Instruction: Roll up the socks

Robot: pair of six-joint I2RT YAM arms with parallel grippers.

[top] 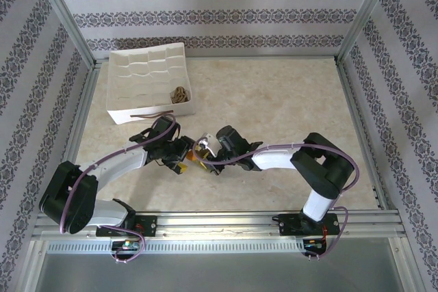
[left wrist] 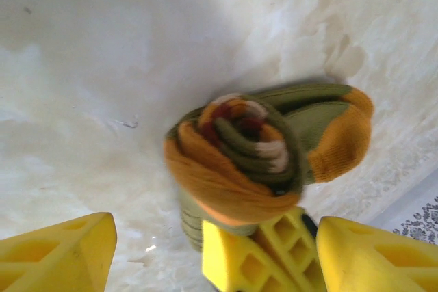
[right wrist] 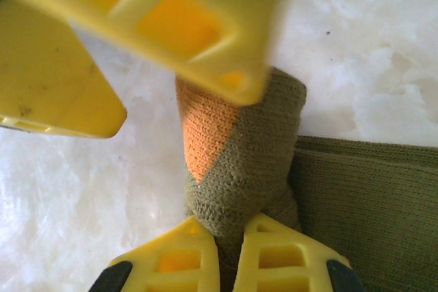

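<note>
The green sock (left wrist: pixel 267 148) lies on the tabletop (left wrist: pixel 102 66) midway between your two arms. Most of it is wound into a fat coil, with orange and striped cuff bands showing at its open end. In the right wrist view a flat stretch of green fabric lies just beside the coil. The patterned sock (top: pixel 179 94) sits bundled in the corner compartment of the white tray (top: pixel 147 66) nearest the arms, well apart from this work.

Your right fingers (right wrist: pixel 284 254) are pinched shut on the coil's edge. Your left fingers (left wrist: pixel 58 251) stand wide and hold nothing. One tip is on or just above the orange patch, and I cannot tell which.

The step in hand looks like securing the roll. Hold the right pinch firm so the coil does not spring open. Bring the left fingers around the full thickness of the coil before you close them. Set them square across it, not on the loose outer layer, which would probably peel away. Keep the coil pressed lightly against the tabletop while you change grips.

Both arms reach forward and inward from their bases, with the wrists low and meeting almost head on. The left arm curves in from the left, and the right elbow is bent out to the right.
</note>
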